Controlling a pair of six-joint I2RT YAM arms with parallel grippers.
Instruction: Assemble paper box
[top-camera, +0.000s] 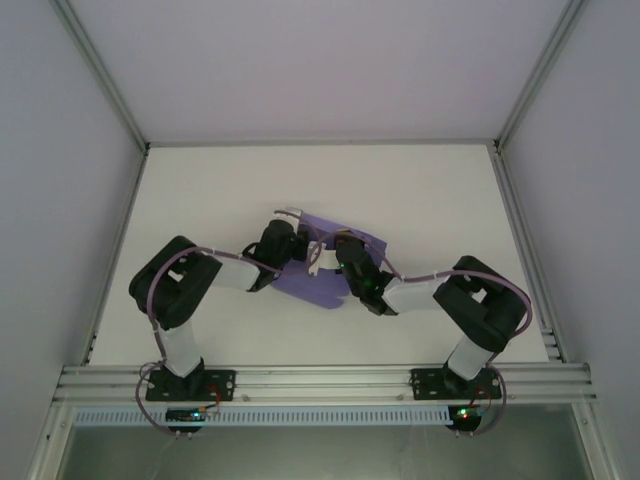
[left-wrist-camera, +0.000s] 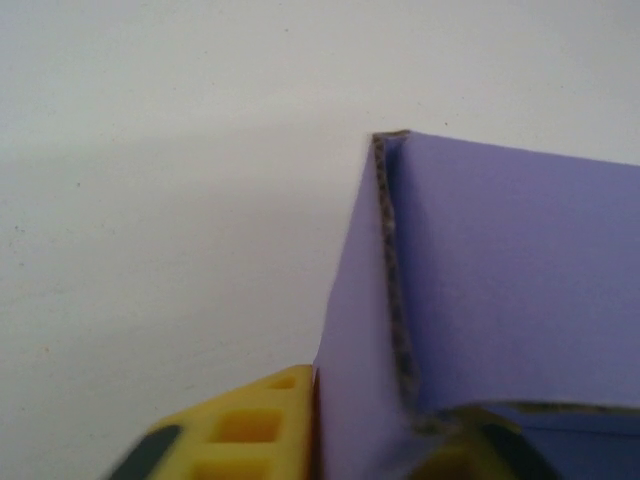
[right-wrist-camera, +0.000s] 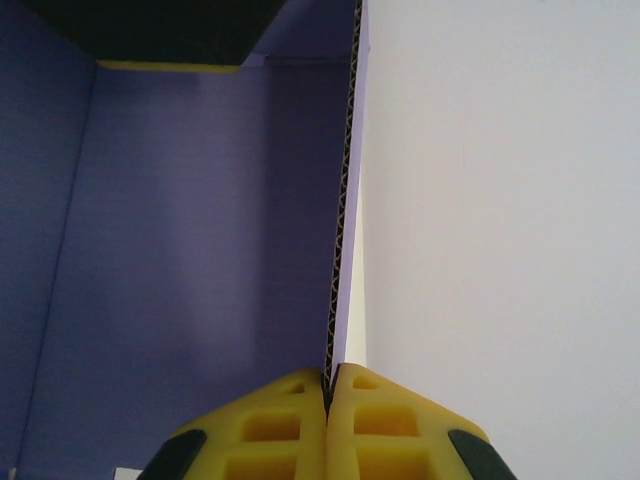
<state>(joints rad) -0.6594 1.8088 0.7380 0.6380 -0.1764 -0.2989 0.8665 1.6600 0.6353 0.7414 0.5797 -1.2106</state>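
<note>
- While the white tabletop (top-camera: 200, 200) takes up most of the overhead view, the work sits near its middle, a little closer to the near edge than to the far one.
- A purple paper box (top-camera: 310, 285) lies there partly folded. Its floor is flat on the tabletop and at least two walls stand up. Its long axis seems to slant from the far left toward the near right.
- Both arms reach inward and meet over the box, the left arm from the left edge's side and the right arm from the right edge's side. Neither is clearly nearer, since each already has hold of the card.
- On the right gripper (right-wrist-camera: 327, 400), the yellow fingers are pressed together on the cut edge of one upright wall. That wall runs straight away from them, with the box's inside to its left and bare tabletop to its right.
- On the left gripper (left-wrist-camera: 365, 440), the fingers straddle another wall just below a standing corner, one outside and one inside. They appear pinched on it, though the inner one is blurred.
- Judging from this, the next fold turns on that corner. The loose wall has to swing toward the held one, so each arm should steady its own side.
</note>
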